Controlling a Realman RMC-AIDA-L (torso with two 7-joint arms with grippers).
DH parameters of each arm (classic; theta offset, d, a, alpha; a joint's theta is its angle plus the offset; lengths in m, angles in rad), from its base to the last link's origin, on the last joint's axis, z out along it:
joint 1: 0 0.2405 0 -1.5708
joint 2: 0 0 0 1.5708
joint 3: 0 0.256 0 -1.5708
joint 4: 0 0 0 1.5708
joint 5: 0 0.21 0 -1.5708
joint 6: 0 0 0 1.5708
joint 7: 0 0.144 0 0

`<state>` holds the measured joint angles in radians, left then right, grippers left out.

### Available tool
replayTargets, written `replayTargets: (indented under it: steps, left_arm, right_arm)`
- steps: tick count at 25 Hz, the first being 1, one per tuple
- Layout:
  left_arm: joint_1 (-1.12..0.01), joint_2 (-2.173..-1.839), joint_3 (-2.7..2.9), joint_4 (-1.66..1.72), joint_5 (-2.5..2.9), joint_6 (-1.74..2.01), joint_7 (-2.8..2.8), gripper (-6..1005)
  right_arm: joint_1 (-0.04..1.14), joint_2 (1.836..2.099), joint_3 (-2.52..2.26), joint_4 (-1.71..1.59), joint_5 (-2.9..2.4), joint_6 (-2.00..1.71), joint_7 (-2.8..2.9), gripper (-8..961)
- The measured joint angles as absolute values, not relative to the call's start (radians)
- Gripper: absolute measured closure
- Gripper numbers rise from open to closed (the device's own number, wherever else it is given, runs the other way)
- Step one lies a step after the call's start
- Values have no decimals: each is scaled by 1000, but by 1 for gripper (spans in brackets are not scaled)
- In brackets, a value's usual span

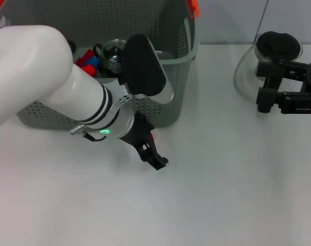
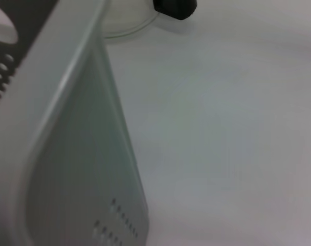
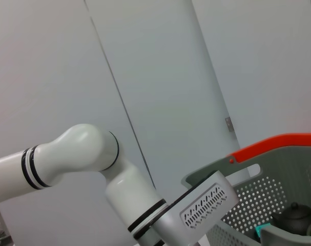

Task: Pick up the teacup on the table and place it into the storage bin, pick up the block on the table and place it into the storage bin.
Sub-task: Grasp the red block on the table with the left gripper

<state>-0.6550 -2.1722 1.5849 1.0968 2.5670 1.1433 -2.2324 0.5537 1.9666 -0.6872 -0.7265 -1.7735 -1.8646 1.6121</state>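
Left gripper (image 1: 155, 156) jaws empty beside storage bin (image 1: 165, 102).

Bare counter (image 1: 222, 195) lies open in front; the storage bin (image 1: 170, 97) and left arm (image 1: 68, 92) block the left; a glass pot (image 1: 268, 61) stands far right.

The left arm (image 1: 47, 77) covered much of the bin (image 1: 170, 97), so the items inside showed only partly, and the bin's far end ran off the frame. The left tool (image 1: 154, 156) pointed down, its fingers unreadable. The right tool (image 1: 288, 89) was cut by the frame's edge.
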Motion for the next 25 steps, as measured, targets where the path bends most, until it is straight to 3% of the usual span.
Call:
replayTargets:
  steps: [25]
  left_arm:
    - [-660,-2174,1600,1062,2592,1104,-2248,50]
  right_arm:
    - [554,1967,-687,-725,-1772,-1864,1612,9]
